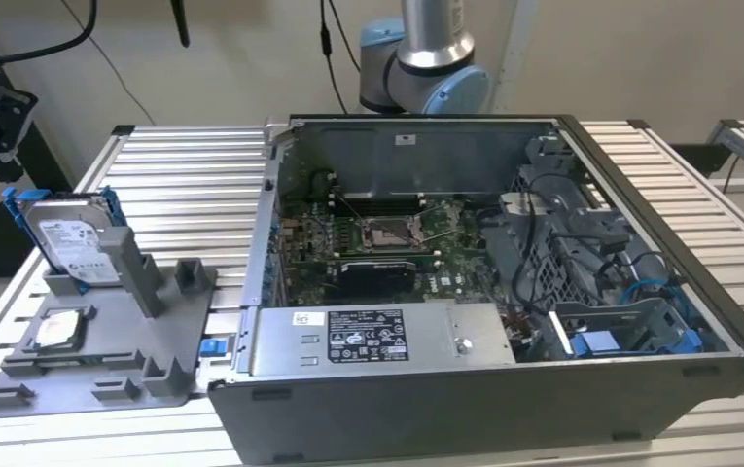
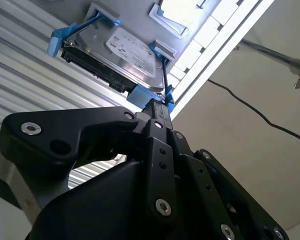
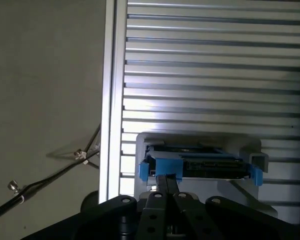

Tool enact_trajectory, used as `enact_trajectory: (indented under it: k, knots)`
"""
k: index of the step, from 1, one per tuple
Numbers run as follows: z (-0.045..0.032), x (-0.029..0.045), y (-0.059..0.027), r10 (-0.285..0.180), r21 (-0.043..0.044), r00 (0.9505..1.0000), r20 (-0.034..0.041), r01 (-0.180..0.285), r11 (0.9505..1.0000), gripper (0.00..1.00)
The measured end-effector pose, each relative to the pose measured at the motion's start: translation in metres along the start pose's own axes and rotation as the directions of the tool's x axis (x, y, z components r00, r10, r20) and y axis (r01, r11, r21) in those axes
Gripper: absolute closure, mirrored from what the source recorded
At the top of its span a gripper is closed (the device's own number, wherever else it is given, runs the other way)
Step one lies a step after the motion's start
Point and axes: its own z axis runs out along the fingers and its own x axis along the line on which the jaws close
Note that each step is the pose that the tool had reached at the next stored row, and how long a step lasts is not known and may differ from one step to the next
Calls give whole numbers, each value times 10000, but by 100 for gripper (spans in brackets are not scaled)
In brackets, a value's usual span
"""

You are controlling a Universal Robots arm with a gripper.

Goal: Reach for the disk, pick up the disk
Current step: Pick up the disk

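**Hovering by the disk [image 2: 120,50], pincer [image 2: 157,107] pinched narrow**

In the second wrist view the pincer holds nothing. The one disk stands on edge just ahead of its tips, in one grey stand [image 2: 135,17]. Pinched like that, I reckon it could strike one of two blue rails [image 2: 57,42] and topple the disk. One smaller drive [image 1: 60,331] lies farther off.

Matt metal disk [image 2: 115,62], seemingly plastic rails [image 2: 145,96]
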Motion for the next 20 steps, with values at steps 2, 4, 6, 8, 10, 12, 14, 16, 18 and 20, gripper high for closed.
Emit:
enact_trajectory:
  k: [2, 4, 6, 8, 10, 12, 14, 16, 18, 20]
  knots:
    - [1, 0, 0, -115, -1, 9999, -3, 115, 9999, 100]
    - [1, 0, 0, -268, 0, 9996, -9, 268, 9996, 100]
    - [0, 0, 0, -420, 0, 9991, -15, 420, 9991, 100]
    - [1, 0, 0, -597, -1, 9982, -21, 597, 9982, 100]
    - [0, 0, 0, -786, -1, 9969, -29, 786, 9969, 100]
    - [1, 0, 0, -984, -1, 9951, -37, 984, 9951, 100]
    - [0, 0, 0, -1302, -2, 9915, -49, 1302, 9915, 100]
    - [1, -1, 0, -1504, -3, 9886, -56, 1504, 9886, 100]
    - [0, -1, 0, -1706, -4, 9853, -65, 1706, 9853, 100]
    - [1, 0, 0, -1905, -5, 9817, -72, 1905, 9817, 100]
